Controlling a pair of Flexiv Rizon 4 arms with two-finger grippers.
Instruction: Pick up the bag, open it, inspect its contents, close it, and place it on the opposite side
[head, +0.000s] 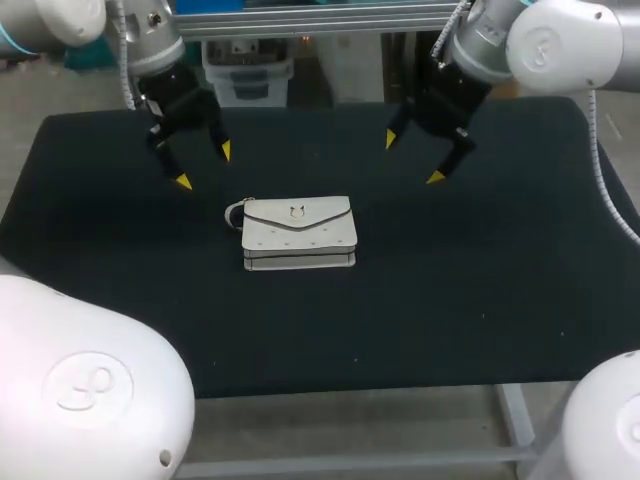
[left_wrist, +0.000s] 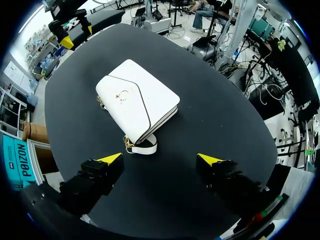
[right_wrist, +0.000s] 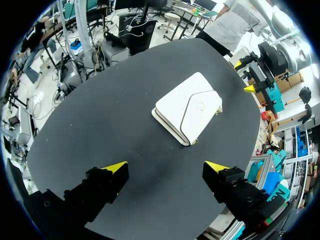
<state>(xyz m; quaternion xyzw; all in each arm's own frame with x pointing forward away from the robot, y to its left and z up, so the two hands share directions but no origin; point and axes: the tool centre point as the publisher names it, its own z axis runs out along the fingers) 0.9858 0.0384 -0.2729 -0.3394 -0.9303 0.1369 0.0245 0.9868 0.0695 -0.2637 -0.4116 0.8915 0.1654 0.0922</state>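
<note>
Table (head: 450, 300): black cloth top, and the near part has nothing of the task on it.
Bag (head: 298, 233): small and white, lying flat near the middle of the table, a little to the left.
Flap (head: 297, 213): folded down over the front, so the bag looks shut.
Strap (left_wrist: 142, 146): a short white loop with gold rings, at the left end of the bag.
Left gripper (head: 204, 166): up in the air at the far left, past the bag, with its two yellow tips spread wide and holding nothing.
Right gripper (head: 413, 158): up in the air at the far right, well apart from the bag, tips also spread wide and holding nothing.
Done so far: I think nothing yet, as the bag sits on the table and no finger touches it.
Left to do: pick it up, open it, look inside, shut it, and put it on the other side.
Head view shows: both arms and the bag together.
Left wrist view shows: the strap and gold rings up close, which look tiny from above.
Right wrist view shows: the other long side of the bag, with some gold rings in sight.
</note>
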